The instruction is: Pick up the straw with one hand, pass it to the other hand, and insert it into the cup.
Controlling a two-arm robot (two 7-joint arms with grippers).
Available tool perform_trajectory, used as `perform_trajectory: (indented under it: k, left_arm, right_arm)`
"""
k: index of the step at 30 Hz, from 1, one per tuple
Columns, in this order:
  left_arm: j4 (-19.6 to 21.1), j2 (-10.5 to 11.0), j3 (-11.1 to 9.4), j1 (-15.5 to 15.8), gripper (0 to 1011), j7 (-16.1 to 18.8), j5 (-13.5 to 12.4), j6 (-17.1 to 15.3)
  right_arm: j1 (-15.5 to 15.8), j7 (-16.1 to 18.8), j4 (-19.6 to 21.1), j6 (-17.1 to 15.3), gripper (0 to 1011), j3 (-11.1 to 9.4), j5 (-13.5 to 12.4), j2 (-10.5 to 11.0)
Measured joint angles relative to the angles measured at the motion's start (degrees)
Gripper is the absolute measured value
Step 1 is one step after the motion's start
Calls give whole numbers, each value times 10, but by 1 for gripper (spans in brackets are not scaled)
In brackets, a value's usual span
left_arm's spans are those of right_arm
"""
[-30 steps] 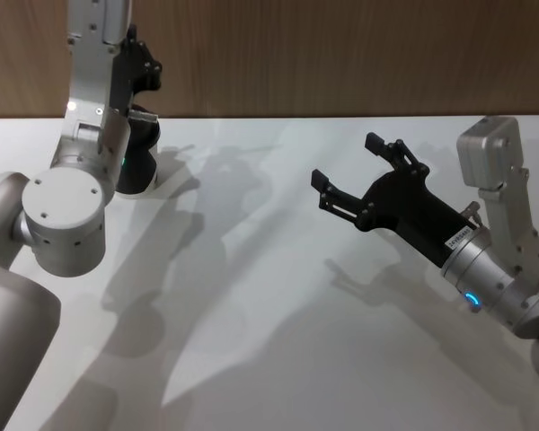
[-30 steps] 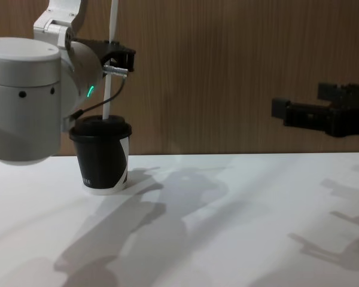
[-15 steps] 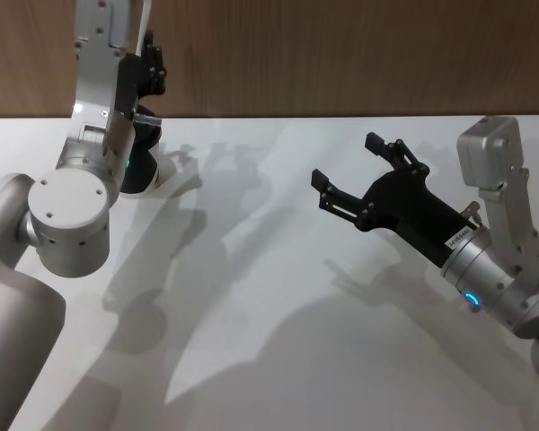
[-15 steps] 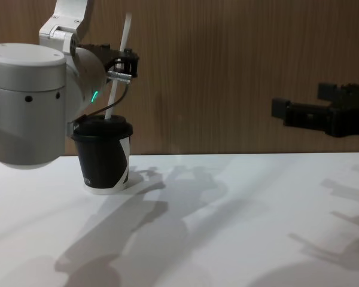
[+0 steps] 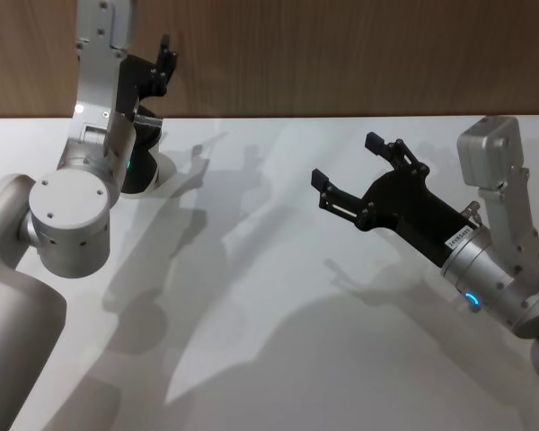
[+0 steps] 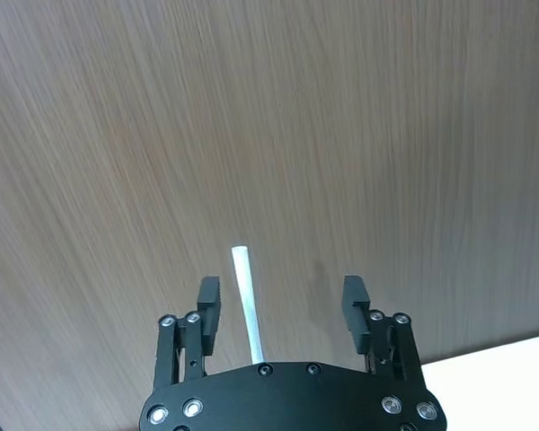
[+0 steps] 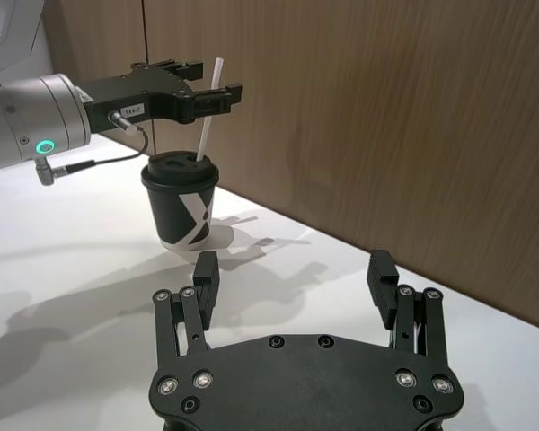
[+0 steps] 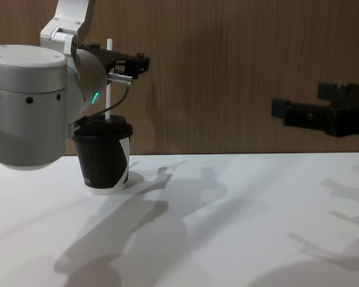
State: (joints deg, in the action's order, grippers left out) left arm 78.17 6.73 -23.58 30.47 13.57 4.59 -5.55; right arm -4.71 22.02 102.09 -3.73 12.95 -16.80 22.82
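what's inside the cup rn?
The straw stands upright through the lid of the cup, its upper part sticking out between the open fingers of the left gripper. The lid and black wall hide its lower end and any contents.

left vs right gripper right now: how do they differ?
The left gripper hangs over the cup at the table's far left, with the straw standing in the lid between its parted fingers; the right gripper hovers mid-air on the right, near nothing. The left one has a green wrist ring, the right one a blue light. Both are black, two-fingered and open.
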Motion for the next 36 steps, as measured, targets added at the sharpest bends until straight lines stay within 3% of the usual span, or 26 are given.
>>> perform_trajectory:
  k: [7, 12, 24, 36]
  left_arm:
    - [12, 8, 1, -11, 1002, -20, 6, 9]
    - [27, 22, 1, -25, 1003, -47, 16, 18]
    - [75, 54, 0, -64, 1003, -107, 37, 28]
    - [113, 71, 7, -97, 1003, -136, 48, 31]
  right_arm:
    - [-1, -9, 5, -15, 1001, -4, -16, -10]
    - [-3, -20, 10, -32, 1001, -9, -31, -19]
    - [-25, -97, 24, -125, 1001, -27, -80, -74]
    - [-46, -146, 19, -182, 1001, -24, -99, -104]
